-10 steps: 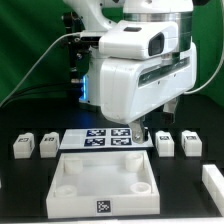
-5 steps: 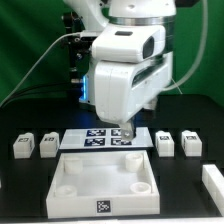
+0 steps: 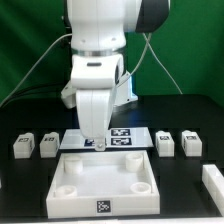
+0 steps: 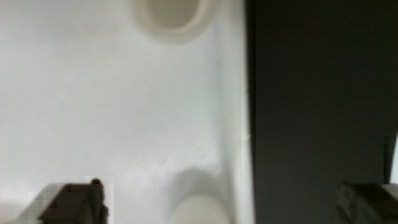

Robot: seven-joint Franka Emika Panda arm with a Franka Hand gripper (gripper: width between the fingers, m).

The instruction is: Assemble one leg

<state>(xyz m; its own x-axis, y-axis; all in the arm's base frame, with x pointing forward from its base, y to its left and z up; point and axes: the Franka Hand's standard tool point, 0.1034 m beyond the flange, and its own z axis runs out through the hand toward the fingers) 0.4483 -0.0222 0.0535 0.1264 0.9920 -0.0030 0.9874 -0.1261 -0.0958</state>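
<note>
Several small white legs with black-and-white tags lie in a row: two at the exterior view's left point(image 3: 22, 146) point(image 3: 47, 145) and two at its right point(image 3: 165, 143) point(image 3: 191, 143). The wide white square base point(image 3: 105, 163) with round corner sockets lies in front. My gripper point(image 3: 97, 142) hangs over the base's far edge, by the marker board, away from every leg. In the wrist view the gripper point(image 4: 222, 205) is open and empty, its dark fingertips point(image 4: 71, 203) wide apart, one over the base's white surface point(image 4: 107, 110), the other over the black table.
The marker board point(image 3: 125, 138) lies behind the base, partly hidden by the arm. Another white part point(image 3: 213, 180) sits at the exterior view's right edge. Cables hang behind the arm. Black table point(image 4: 320, 100) shows beside the base.
The arm has swung toward the exterior view's left and turned its wrist, moving from over the marker board's right end to its left part. The jaws stay empty.
</note>
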